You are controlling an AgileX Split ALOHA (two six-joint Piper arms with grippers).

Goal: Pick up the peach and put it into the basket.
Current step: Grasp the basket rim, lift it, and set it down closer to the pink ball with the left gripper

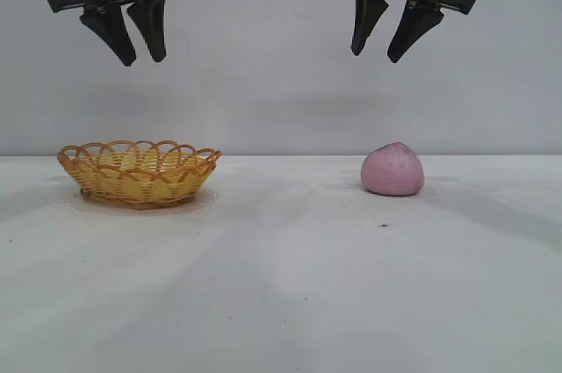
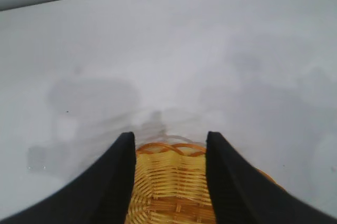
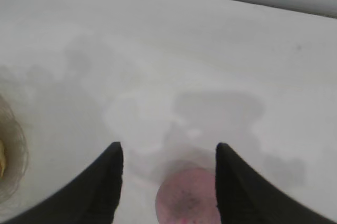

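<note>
**Peach grab: nothing picked up yet, both pincers up high**

Peach (image 1: 392,170) is sitting on the white table (image 1: 290,285) at middle right of the outside view, flat side down, pointy bit up. My right pincer (image 1: 392,36) hangs well above it at the upper right of the frame, fingers spread and holding nothing. In the right wrist view the peach (image 3: 186,197) shows at the bottom edge, between the two dark fingers, so I'd say I'm lined up pretty well already.

Handling guess: it looks matte and a bit chalky, so probably not slippery. Looks like a light, solid lump rather than real fruit, but I can't tell how soft it is. I'd close on the widest part of the sides, low down near the base, since the rounded top would likely squirt out of a high pinch.

Basket (image 1: 139,172) is at middle left of the outside view, well apart from the peach. My left pincer (image 1: 134,35) is parked straight above it at the upper left, fingers apart, empty. From the left wrist view I see yellow weave between the fingers (image 2: 171,184) and nothing lying in the part that shows. It's shallow, so I'd set the peach in gently rather than drop it.
</note>
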